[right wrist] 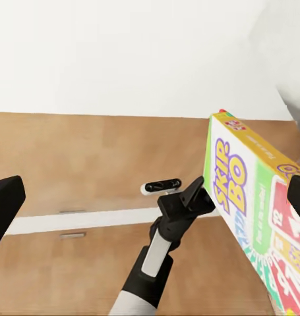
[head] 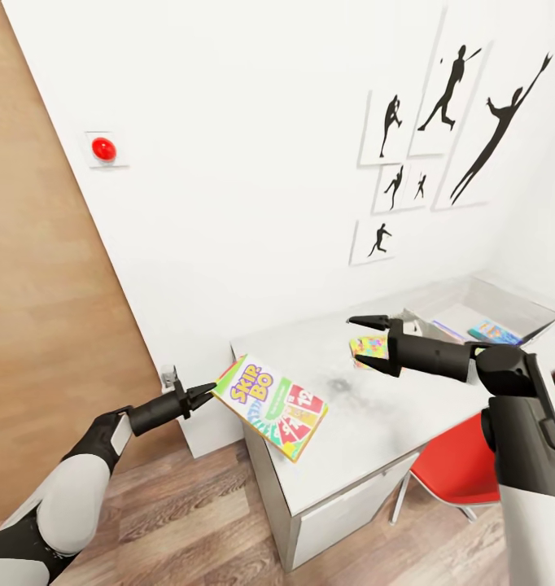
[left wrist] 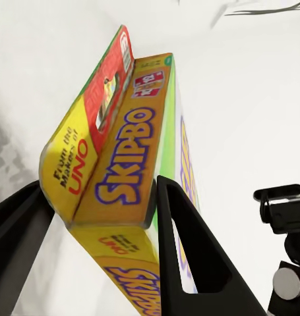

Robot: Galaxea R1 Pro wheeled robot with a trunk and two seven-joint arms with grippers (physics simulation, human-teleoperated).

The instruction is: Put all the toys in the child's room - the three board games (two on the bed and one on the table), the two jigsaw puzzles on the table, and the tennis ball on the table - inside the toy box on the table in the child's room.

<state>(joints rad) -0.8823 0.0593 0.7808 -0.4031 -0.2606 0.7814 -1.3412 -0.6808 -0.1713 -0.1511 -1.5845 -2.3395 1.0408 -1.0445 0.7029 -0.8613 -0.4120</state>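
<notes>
My left gripper (head: 199, 396) is shut on one short end of a Skip-Bo board game box (head: 271, 408), holding it tilted over the near left corner of the white table (head: 375, 423). The left wrist view has the box (left wrist: 120, 158) clamped between both black fingers (left wrist: 189, 253). My right gripper (head: 357, 340) hangs open above the table, facing the box, with nothing between its fingers. Just behind it lies a colourful jigsaw puzzle box (head: 370, 347). The toy box (head: 517, 303), a shallow grey bin, stands at the table's far right with flat colourful items (head: 495, 332) inside. From the right wrist, the Skip-Bo box (right wrist: 255, 217) and the left gripper (right wrist: 189, 201) show.
A red chair (head: 461, 468) stands under the table's right side. A white wall with silhouette pictures (head: 452, 89) and a red button (head: 103, 149) runs behind the table. A wooden door panel (head: 33, 285) is at left, with wood floor (head: 188, 521) below.
</notes>
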